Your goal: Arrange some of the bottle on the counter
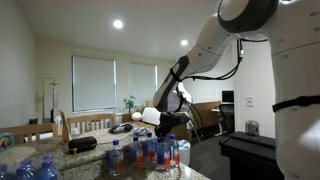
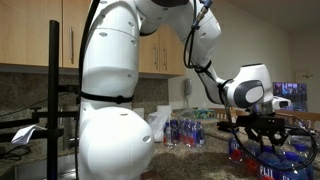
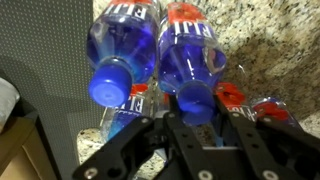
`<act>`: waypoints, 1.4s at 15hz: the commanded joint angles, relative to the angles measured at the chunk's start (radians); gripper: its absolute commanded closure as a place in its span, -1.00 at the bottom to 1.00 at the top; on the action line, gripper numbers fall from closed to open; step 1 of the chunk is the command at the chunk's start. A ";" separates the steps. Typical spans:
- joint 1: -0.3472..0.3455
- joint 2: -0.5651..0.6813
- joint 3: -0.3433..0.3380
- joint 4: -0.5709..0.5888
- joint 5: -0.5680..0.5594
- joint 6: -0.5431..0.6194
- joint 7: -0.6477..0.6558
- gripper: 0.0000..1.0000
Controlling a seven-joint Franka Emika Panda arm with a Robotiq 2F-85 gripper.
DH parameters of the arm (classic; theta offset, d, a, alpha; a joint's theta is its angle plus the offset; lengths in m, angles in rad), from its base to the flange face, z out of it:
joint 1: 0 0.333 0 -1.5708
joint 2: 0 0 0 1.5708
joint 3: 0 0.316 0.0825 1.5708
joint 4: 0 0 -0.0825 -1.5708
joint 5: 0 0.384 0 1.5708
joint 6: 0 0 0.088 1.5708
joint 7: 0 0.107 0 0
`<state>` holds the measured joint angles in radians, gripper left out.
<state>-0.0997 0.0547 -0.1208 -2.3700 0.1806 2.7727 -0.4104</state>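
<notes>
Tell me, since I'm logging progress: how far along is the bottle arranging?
Done: one group of bottles stands together by the wall. In hand: the end effector straddles the cap of a red-labelled bottle on the counter; whether it grips is unclear. Left: the neighbouring bottles crowded around it.

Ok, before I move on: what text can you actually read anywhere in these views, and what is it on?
"FIJI": white capitals on the blue-label bottle in the wrist view. They are small, so this is only a likely reading.
"FIJI": the same lettering on the red-label bottle beside it.
Labels on the standing bottles in an exterior view: too small to read.
Nothing else is legible.
</notes>
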 commanded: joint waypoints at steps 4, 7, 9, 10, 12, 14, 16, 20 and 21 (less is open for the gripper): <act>-0.013 -0.010 -0.005 0.044 -0.085 -0.015 0.107 -0.69; -0.002 -0.033 -0.005 0.071 -0.166 -0.017 0.207 -0.98; 0.017 -0.064 0.010 0.075 -0.234 -0.025 0.288 -1.00; 0.031 -0.088 0.024 0.069 -0.268 -0.039 0.337 -1.00; 0.064 -0.130 0.065 0.054 -0.349 -0.077 0.474 -1.00; 0.102 -0.159 0.127 0.053 -0.398 -0.135 0.597 -1.00; 0.145 -0.168 0.198 0.069 -0.417 -0.189 0.718 -1.00; 0.234 -0.138 0.355 0.163 -0.496 -0.341 1.004 -1.00; 0.258 -0.115 0.390 0.200 -0.515 -0.379 1.072 -1.00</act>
<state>0.1147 -0.0968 0.1907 -2.2491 -0.2700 2.4952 0.4893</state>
